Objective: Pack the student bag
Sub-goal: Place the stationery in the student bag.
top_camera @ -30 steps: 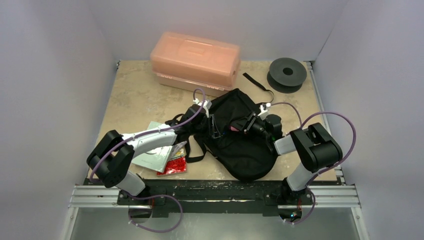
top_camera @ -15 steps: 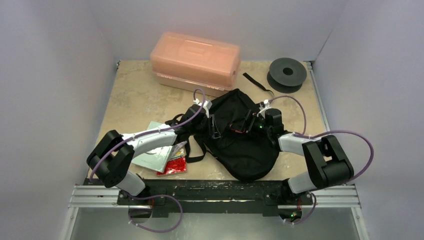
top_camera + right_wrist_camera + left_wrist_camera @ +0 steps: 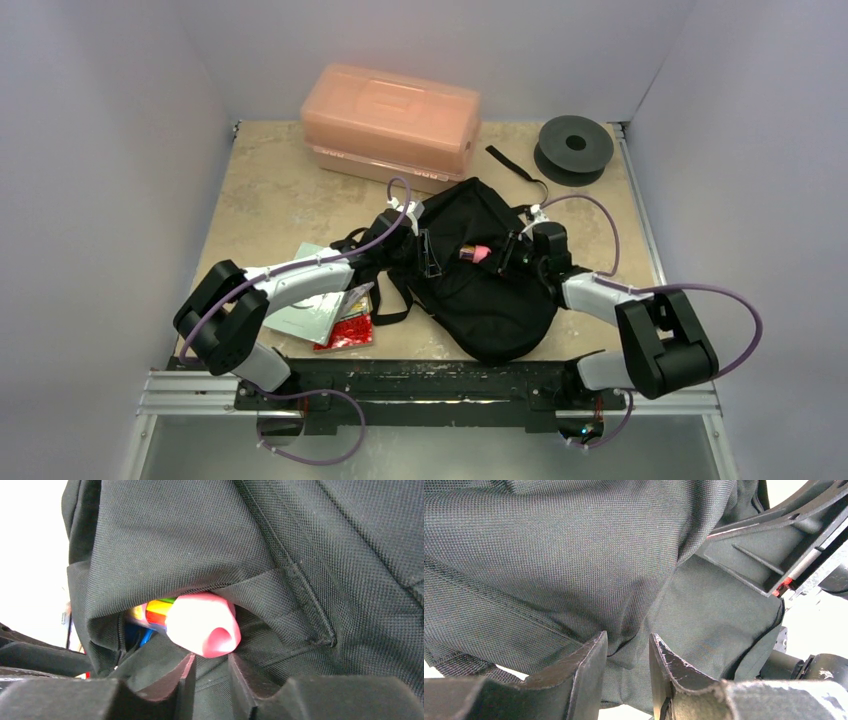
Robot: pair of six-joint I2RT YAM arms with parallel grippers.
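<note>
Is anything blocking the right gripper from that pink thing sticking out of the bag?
Nothing visible does. The pink thing pokes bare from the student bag, just past the right gripper; a fabric fold only overhangs its top.

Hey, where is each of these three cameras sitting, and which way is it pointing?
Top external: above and behind the bases, looking down at the table and student bag; both arms show.
Left wrist: on the left arm, close on bag fabric; its jaws pinch a fold.
Right wrist: on the right arm, facing the bag's opening and a pink-capped item; its jaws show below.
Shared: top and right wrist both show that pink-capped item.
</note>
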